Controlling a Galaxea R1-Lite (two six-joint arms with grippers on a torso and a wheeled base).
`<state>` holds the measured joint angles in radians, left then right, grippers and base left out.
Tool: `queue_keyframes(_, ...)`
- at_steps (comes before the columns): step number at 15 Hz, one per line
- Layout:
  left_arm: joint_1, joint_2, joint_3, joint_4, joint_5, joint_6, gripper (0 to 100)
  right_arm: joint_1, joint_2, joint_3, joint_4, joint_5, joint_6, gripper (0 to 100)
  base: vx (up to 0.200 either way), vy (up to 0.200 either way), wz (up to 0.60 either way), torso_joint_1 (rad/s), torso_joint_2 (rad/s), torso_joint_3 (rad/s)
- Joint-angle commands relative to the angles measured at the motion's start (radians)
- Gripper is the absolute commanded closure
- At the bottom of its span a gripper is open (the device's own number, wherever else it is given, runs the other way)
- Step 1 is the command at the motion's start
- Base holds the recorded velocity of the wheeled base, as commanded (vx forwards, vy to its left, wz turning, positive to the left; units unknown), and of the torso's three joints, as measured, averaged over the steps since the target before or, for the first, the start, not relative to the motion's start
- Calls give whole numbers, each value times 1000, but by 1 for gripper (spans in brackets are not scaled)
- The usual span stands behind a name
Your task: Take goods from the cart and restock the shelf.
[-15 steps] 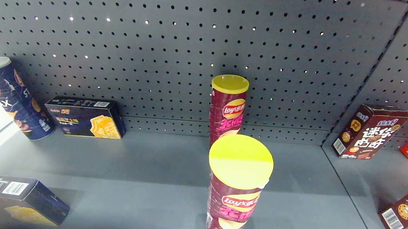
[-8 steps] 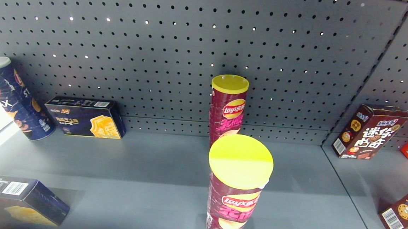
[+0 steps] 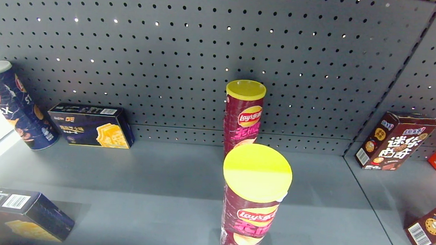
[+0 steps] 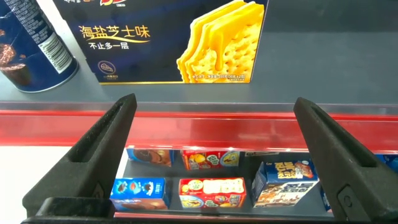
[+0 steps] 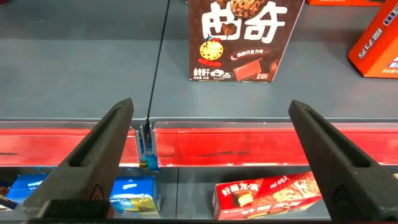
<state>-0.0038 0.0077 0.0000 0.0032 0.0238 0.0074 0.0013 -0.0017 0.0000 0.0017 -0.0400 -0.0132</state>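
Nothing has moved: your glossy maroon can [image 3: 250,219], round yellow lid [image 3: 257,172], stands near the shelf's [image 3: 153,183] front edge; left gripper [image 4: 214,104] and right gripper [image 5: 211,106] gape empty.

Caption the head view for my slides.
A front chip can and rear chip can, both yellow-lidded, stand on the grey shelf between a navy cracker box and a brown cookie box.
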Motion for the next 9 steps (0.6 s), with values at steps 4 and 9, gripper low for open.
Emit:
queue_keyframes(4, 1, 2, 0, 0, 2, -1, 0, 0, 2, 0, 0, 0, 4, 0, 0, 0, 0, 0, 0, 0)
queue_keyframes(9, 1, 2, 0, 0, 2, -3, 0, 0, 2, 0, 0, 0, 4, 0, 0, 0, 0, 0, 0, 0)
